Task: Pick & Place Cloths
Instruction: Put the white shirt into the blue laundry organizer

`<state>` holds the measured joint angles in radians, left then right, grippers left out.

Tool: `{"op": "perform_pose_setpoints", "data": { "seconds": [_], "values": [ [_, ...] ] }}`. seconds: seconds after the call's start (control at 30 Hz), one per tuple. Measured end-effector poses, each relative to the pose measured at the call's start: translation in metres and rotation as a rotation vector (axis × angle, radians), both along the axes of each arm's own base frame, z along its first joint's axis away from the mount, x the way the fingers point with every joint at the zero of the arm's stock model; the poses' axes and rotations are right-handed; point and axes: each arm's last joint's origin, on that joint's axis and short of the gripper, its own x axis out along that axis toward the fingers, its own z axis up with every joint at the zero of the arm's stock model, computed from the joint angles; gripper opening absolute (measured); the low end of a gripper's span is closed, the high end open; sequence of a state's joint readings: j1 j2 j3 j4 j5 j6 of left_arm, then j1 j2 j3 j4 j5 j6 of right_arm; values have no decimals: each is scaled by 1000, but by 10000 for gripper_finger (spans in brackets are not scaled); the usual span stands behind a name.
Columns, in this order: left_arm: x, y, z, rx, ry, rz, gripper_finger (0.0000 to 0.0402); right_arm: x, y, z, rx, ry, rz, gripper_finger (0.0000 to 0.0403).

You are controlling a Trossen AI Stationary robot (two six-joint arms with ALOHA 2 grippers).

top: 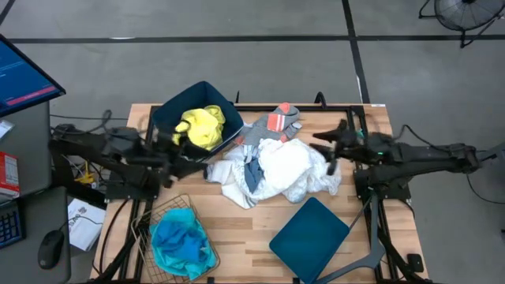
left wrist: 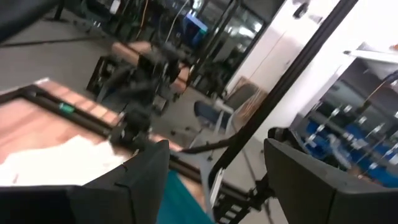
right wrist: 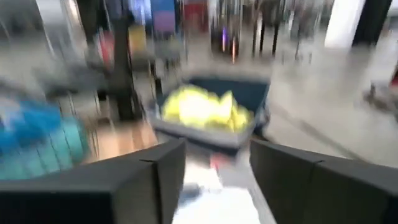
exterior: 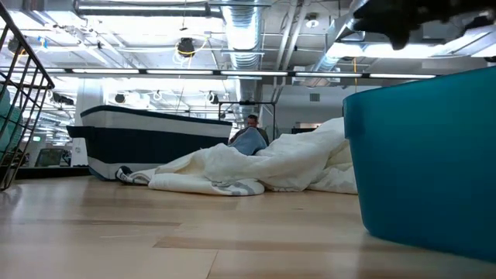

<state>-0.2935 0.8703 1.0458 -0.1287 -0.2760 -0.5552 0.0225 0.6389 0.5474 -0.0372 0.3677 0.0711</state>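
Observation:
A heap of white cloths [top: 280, 172] with a grey-blue piece in it lies mid-table; the low view shows the heap [exterior: 256, 167] too. An orange-banded grey sock [top: 280, 121] rests on the heap's far edge. The yellow cloth [top: 201, 126] lies in a dark blue bin, also seen as a yellow cloth [right wrist: 199, 109] in the right wrist view. The turquoise garment [top: 180, 243] fills the wire basket. My left gripper [top: 197, 164] [left wrist: 214, 155] hovers open left of the heap. My right gripper [top: 325, 150] [right wrist: 217, 152] hovers open over its right side.
The dark blue bin [top: 170, 114] stands at the far left. The wire mesh basket [top: 162, 213] sits at the near left. A teal bin [top: 312, 229] stands near right and fills the low view's right side [exterior: 422, 163]. Bare wood [top: 237, 237] lies between basket and teal bin.

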Motion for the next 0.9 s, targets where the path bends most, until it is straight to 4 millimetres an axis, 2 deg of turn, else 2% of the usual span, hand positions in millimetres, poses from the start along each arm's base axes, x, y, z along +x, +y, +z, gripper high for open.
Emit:
{"op": "perform_pose_setpoints", "data": {
  "seconds": [0.13,0.23,0.33,0.47,0.6,0.67,0.77,0.83,0.9],
  "values": [
    [-24,7,10,10,-61,2,246,34,-2,-1,-8,333,-12,239],
    [-38,12,16,42,-105,7,246,50,-3,-13,-2,600,-4,286],
    [-46,14,18,46,-129,18,246,60,-1,-31,47,789,56,323],
    [-49,15,19,44,-137,24,246,69,3,-55,149,945,92,357],
    [-46,14,18,48,-126,23,245,80,1,-75,131,1039,4,367],
    [-43,14,17,51,-118,23,245,86,-2,-83,95,1052,-84,355],
    [-41,13,16,53,-109,23,245,91,-3,-91,65,1076,-132,299],
    [-41,13,16,53,-109,23,245,92,-2,-94,81,1081,-124,232],
    [-42,13,16,52,-112,25,245,93,-1,-96,123,1086,-97,140]
  ]
}}
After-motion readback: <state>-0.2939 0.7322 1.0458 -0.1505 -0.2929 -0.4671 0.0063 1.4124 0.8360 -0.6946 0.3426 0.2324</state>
